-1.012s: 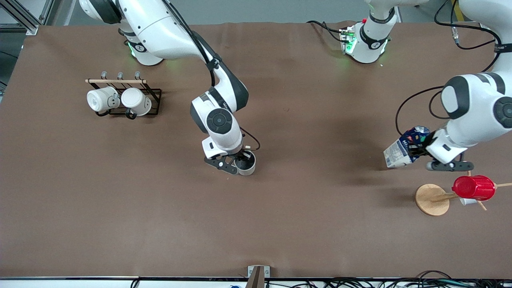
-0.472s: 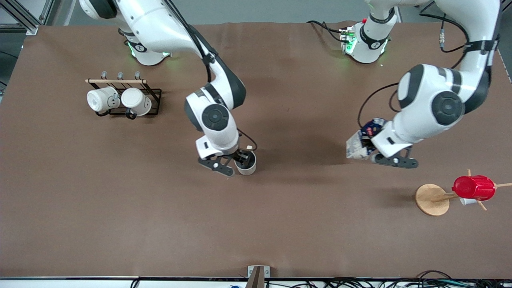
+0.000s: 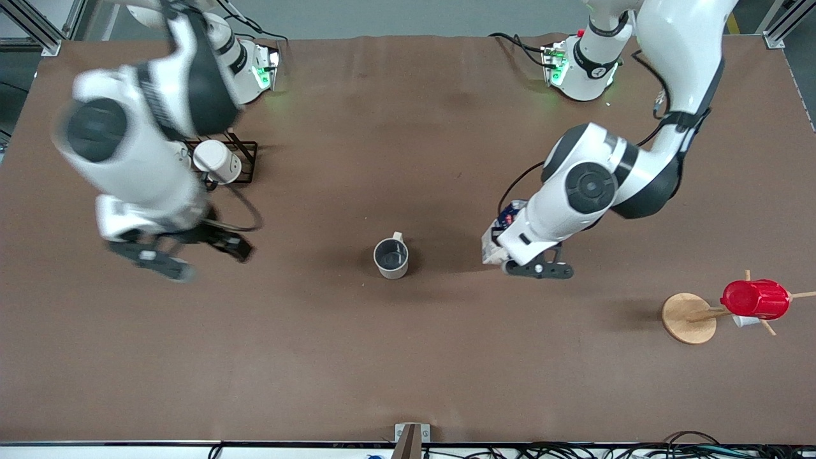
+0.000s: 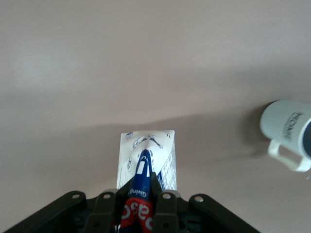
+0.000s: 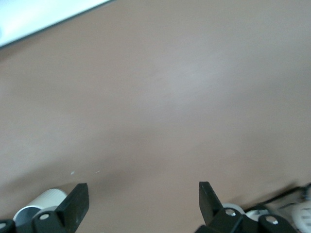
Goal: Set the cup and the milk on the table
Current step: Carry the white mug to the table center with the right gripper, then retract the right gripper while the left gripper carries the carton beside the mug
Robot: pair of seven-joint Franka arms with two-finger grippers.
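A wide brown sheet (image 3: 408,357) covers the whole work surface, matte and faintly creased, with soft shadows pooling around the middle. Along the edge farthest from the front camera, a strip of grey floor (image 3: 395,19) shows. Aluminium framing (image 3: 35,29) stands at the corner toward the right arm's end, and another piece of it (image 3: 774,32) at the corner toward the left arm's end. At the near edge, a small metal bracket (image 3: 411,433) sits at the centre. A tangle of black cables (image 3: 605,451) runs along below that edge. The light is even and diffuse, no hard glare anywhere.
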